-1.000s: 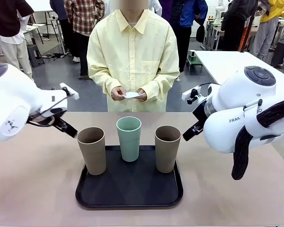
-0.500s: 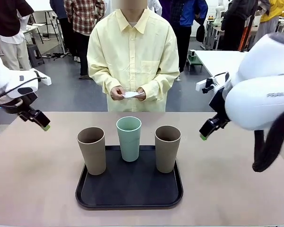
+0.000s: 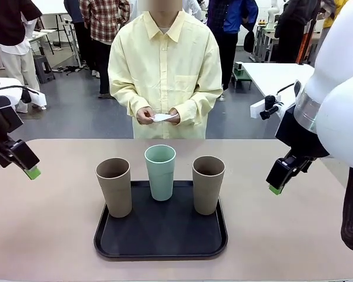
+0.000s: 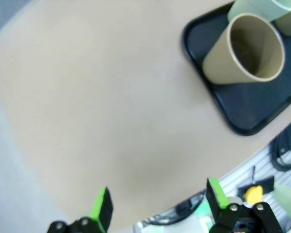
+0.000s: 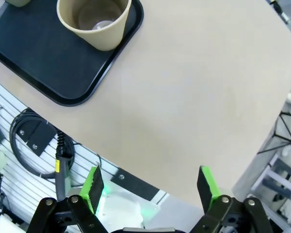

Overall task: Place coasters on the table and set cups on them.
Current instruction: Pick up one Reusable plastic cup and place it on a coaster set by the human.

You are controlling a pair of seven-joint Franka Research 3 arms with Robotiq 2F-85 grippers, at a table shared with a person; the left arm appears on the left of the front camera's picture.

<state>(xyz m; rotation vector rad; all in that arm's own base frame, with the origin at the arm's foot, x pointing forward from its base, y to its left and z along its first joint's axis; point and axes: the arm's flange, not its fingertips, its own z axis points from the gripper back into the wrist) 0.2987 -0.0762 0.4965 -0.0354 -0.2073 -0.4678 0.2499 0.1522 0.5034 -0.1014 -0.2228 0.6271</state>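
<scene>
Okay, three cups upright on the black tray (image 3: pixel 159 238), mid tabletop (image 3: pixel 47 229): left taupe cup (image 3: pixel 113 188) at the tray's left edge, mint cup (image 3: pixel 160 173) at the far middle, right taupe cup (image 3: pixel 207 185) on the right. None touch. The coasters (image 3: pixel 163 117) are a small white stack, count unclear, pinched between the person's hands (image 3: pixel 146 116) at the far side, off the tabletop. Left fingers (image 4: pixel 102 208) are spread wide, nothing between them, above the tabletop's left end and well apart from the tray. Right fingers (image 5: pixel 207 187) are likewise released and empty, above the right side, well apart from the right taupe cup.
</scene>
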